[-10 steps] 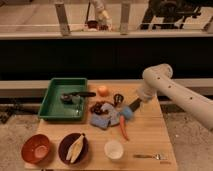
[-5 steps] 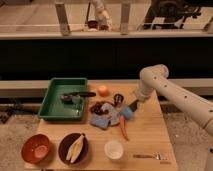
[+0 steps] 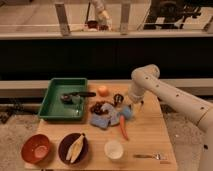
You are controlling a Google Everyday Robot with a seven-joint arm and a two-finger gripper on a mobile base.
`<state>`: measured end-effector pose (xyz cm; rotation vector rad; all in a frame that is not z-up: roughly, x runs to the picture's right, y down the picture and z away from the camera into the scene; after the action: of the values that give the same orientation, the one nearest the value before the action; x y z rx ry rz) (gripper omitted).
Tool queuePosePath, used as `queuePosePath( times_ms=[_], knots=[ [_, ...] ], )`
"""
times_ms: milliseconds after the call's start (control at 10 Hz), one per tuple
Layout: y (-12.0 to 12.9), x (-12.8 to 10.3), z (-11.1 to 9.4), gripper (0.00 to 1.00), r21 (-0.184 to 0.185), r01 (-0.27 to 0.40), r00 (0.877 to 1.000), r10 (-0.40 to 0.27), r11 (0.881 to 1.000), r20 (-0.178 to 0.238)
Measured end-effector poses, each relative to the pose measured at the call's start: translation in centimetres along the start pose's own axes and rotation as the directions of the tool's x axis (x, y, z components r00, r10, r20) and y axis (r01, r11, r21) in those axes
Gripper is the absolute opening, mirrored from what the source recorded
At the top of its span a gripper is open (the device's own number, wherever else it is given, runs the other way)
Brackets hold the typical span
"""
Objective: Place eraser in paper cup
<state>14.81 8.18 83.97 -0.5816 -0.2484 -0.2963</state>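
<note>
Probably best to pinch the eraser (image 3: 118, 98), seemingly the dark block on the surface (image 3: 150, 135) just beside the claw (image 3: 128, 105) (grip impossible to tell), across its narrow sides: light, stiff, well apart from the paper cup (image 3: 114, 149).

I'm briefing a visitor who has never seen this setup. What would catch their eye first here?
The white arm reaches in from the right, its gripper low over the back half of the table, beside a blue cloth. The bright green tray sits at the back left, and the paper cup stands at the front, just past an orange carrot.
</note>
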Motion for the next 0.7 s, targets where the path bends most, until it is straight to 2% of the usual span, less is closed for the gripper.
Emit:
queuePosePath(
  times_ms=[200,500,700],
  knots=[
    [0.1,-0.6,0.0,0.80,-0.005,0.025,1.000,-0.025,1.000,0.000],
    [-1.0,-3.1,0.5,0.80,-0.008,0.049,0.999,-0.049,0.999,0.011],
    [-0.9,-3.7,0.5,0.80,-0.012,0.059,0.998,-0.059,0.998,0.013]
  ],
)
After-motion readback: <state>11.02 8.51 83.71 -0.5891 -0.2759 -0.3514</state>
